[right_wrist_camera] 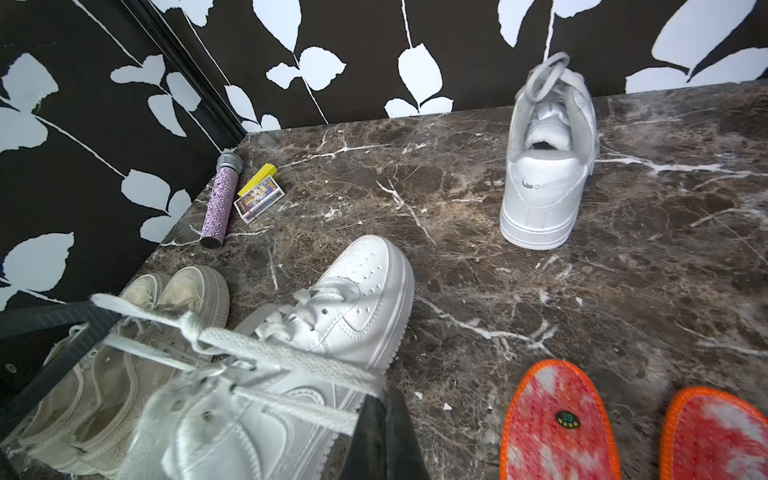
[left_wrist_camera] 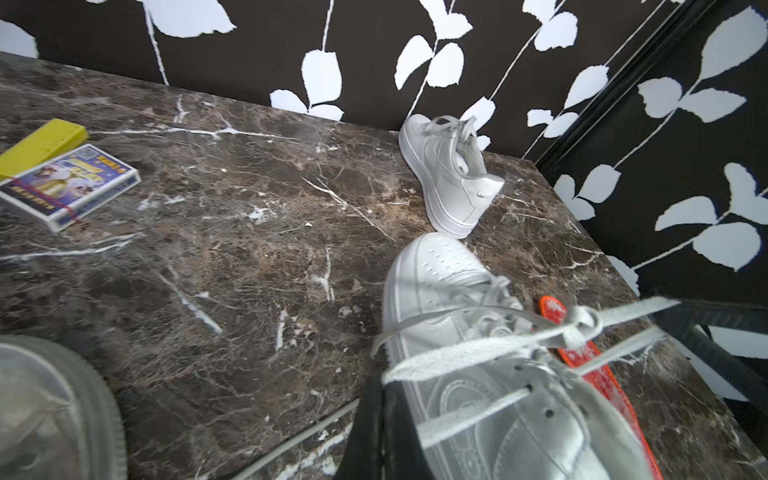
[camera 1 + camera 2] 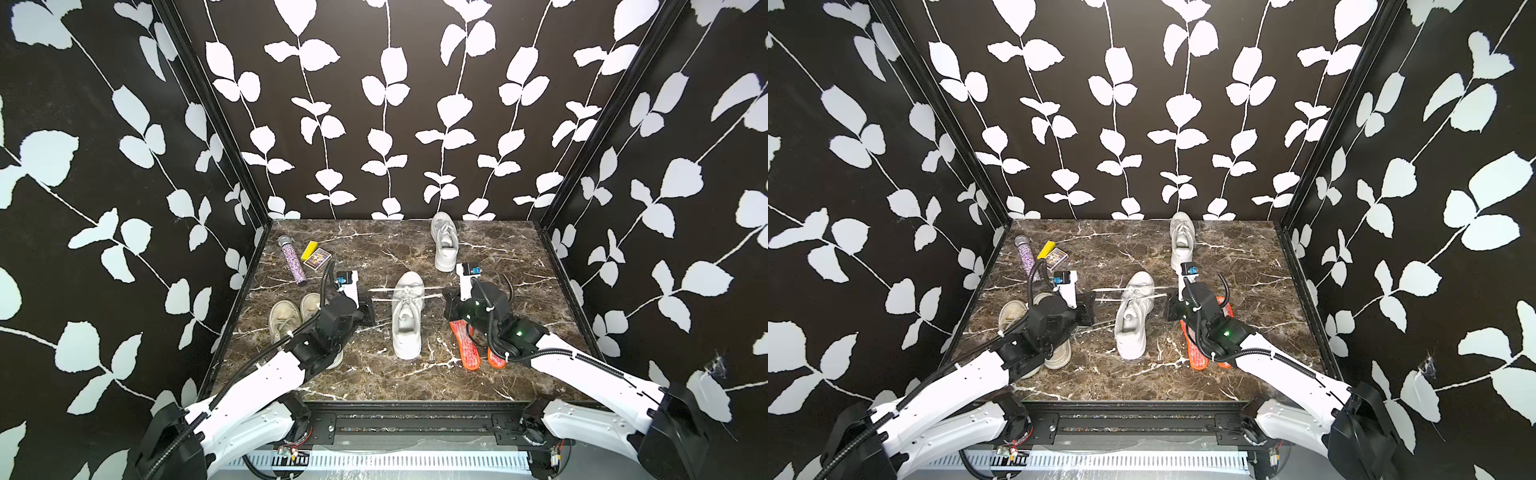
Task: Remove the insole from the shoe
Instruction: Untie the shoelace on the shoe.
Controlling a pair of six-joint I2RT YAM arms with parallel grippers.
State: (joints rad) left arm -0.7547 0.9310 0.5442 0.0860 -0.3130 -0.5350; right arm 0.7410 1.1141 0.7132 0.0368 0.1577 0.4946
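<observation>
A white sneaker (image 3: 407, 320) (image 3: 1133, 320) stands mid-table with its toe toward the back wall. Its laces are drawn taut out to both sides. My left gripper (image 3: 371, 300) (image 2: 384, 374) is shut on the lace (image 2: 457, 353) at the shoe's left. My right gripper (image 3: 445, 297) (image 1: 380, 395) is shut on the lace (image 1: 299, 361) at its right. The shoe's opening shows only pale lining; whether an insole lies inside is hidden. Two red insoles with orange rims (image 3: 467, 345) (image 1: 552, 419) lie on the table under my right arm.
A second white sneaker (image 3: 444, 243) stands near the back wall. A worn beige pair (image 3: 284, 318) sits under my left arm. A glittery microphone (image 3: 293, 262), a yellow block (image 3: 309, 249) and a card box (image 3: 318, 259) lie at the back left. Walls enclose three sides.
</observation>
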